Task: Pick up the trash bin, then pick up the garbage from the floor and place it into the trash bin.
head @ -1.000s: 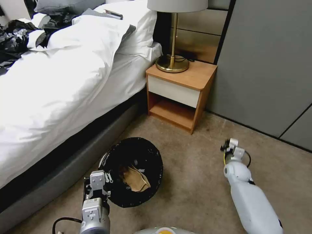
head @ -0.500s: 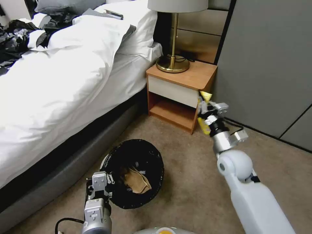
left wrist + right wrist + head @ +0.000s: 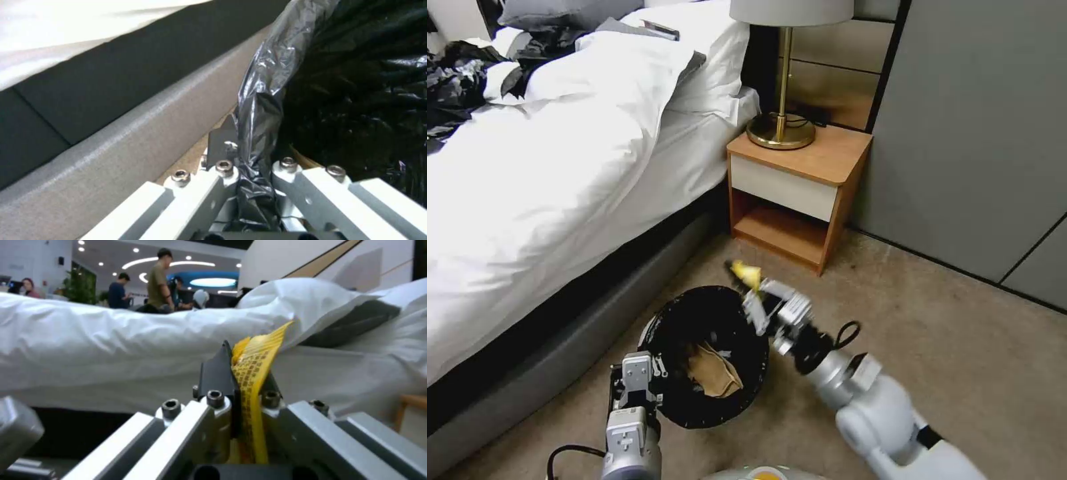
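Yellow wrapper (image 3: pixel 747 273), pinched flat between the closed fingers of the right gripper (image 3: pixel 758 293), is held at the far rim of the bin (image 3: pixel 707 413), seemingly so that it can drop into the black liner once let go. The right arm reaches forward and inward across the carpet (image 3: pixel 934 333), wrist angled toward the bed (image 3: pixel 560 167). The left gripper (image 3: pixel 644 383), clamped on the liner (image 3: pixel 258 110) at the bin's left rim, holds the bin close beside the bed frame (image 3: pixel 133 133), its mouth tilted toward the robot. A brown paper bag (image 3: pixel 712 375) already lies inside.
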